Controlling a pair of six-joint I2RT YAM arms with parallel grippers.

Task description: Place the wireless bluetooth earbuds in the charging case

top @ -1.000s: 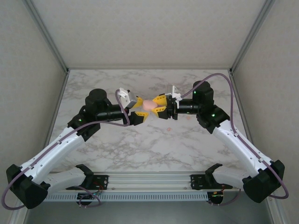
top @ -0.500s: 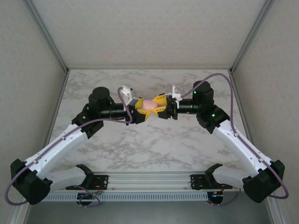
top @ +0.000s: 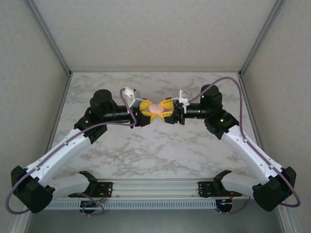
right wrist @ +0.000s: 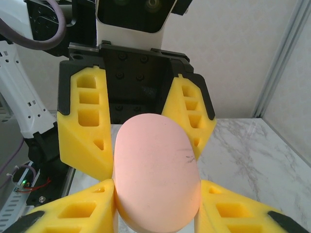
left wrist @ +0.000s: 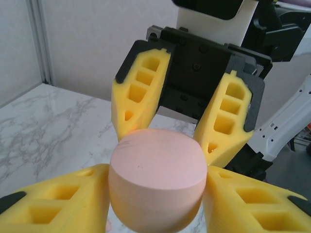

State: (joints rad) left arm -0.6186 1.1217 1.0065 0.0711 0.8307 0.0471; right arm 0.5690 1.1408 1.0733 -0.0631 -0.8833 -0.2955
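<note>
1. holding: the charging case (top: 156, 107), peach-pink, is lifted clear of the table (top: 121, 150) at mid-table, between the two arms.
2. left end effector (top: 149, 110): jaws partly closed, with a finger pressed on each side of the case's left end.
3. right end effector (top: 163, 110): jaws likewise partly closed, clamping the case's right end, so the case is shared by both.
4. earbuds: none can be made out for certain. a pinkish speck (top: 176, 133) on the table just near of the right end effector may be one, but it is too small to tell.
5. materials and shapes:
   - case: a smooth matte pebble, oval and rounded, with a faint seam line and a small dark scuff. the lid looks shut.
   - fingers (right wrist: 82, 126): yellow wedge-shaped blocks with hollow square pockets, on black mounts.
   - table: glossy grey-veined marble pattern.
6. hazards, as judged:
   - the rounded shell could squirt out from between the tapered fingers if the arms pull or twist unevenly.
   - if one side releases, the other holds a single end only, so the case may tilt and drop onto the hard table.
   - prying off-axis could strain the hinge.
   - bead-sized buds would roll readily on the slick top.
</note>
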